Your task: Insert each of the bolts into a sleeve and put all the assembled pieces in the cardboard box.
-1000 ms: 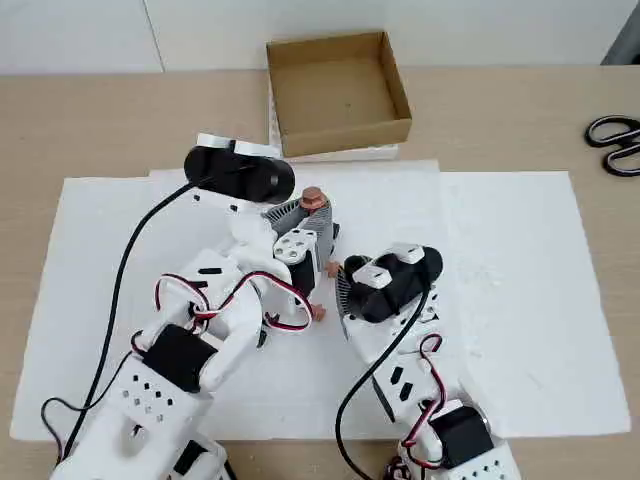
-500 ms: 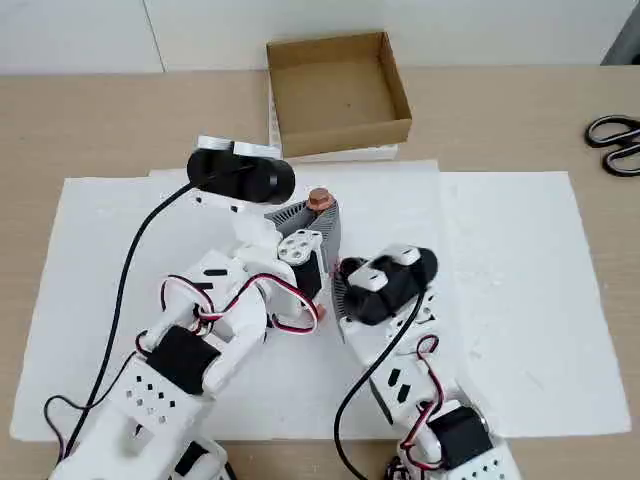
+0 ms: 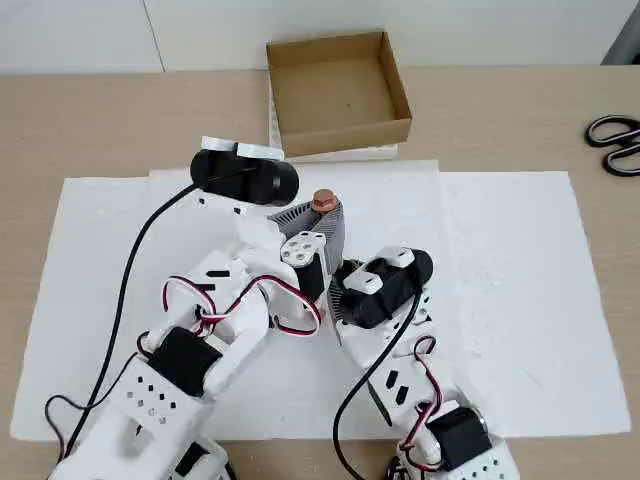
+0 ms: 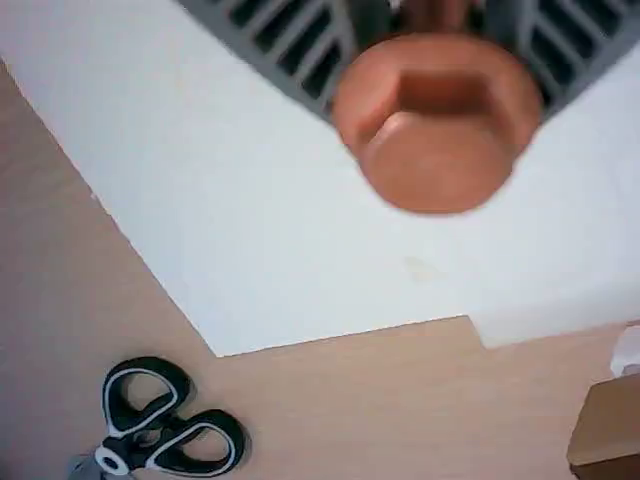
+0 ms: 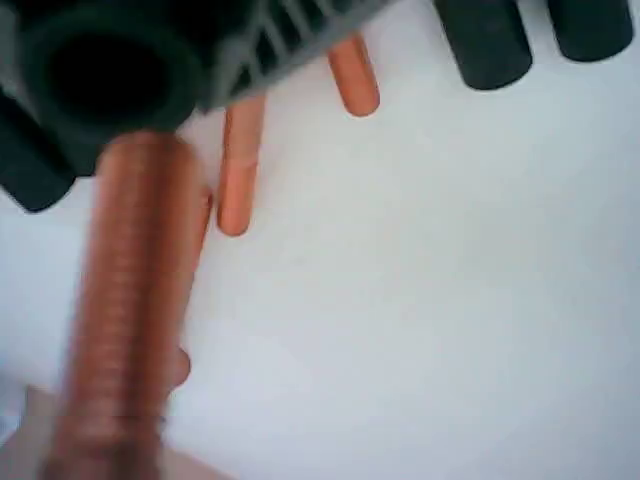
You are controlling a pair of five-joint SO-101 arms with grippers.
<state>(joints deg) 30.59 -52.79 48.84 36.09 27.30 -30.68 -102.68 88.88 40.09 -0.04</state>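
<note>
My left gripper [image 3: 320, 222] is shut on a copper-coloured bolt [image 3: 322, 201], head up, over the middle of the white paper. The left wrist view has its hex head [image 4: 435, 130] close up between grey ribbed fingers [image 4: 280, 40]. My right gripper [image 3: 338, 282] sits just in front of it, shut on a dark sleeve [image 5: 110, 75]. The bolt's threaded shaft [image 5: 130, 300] runs up to the sleeve's open mouth. Three loose bolts [image 5: 240, 170] and three more dark sleeves [image 5: 485, 40] lie on the paper beyond. The cardboard box [image 3: 345, 135] stands open at the back.
White paper [image 3: 500, 280] covers most of the table. Black scissors [image 3: 615, 143] lie on bare wood at the far right, also seen from the left wrist as scissors [image 4: 165, 440]. A corner of the box [image 4: 610, 440] shows there too.
The left gripper has carried the bolt slightly to the right. The right arm has shifted left, closing in under the left gripper.
</note>
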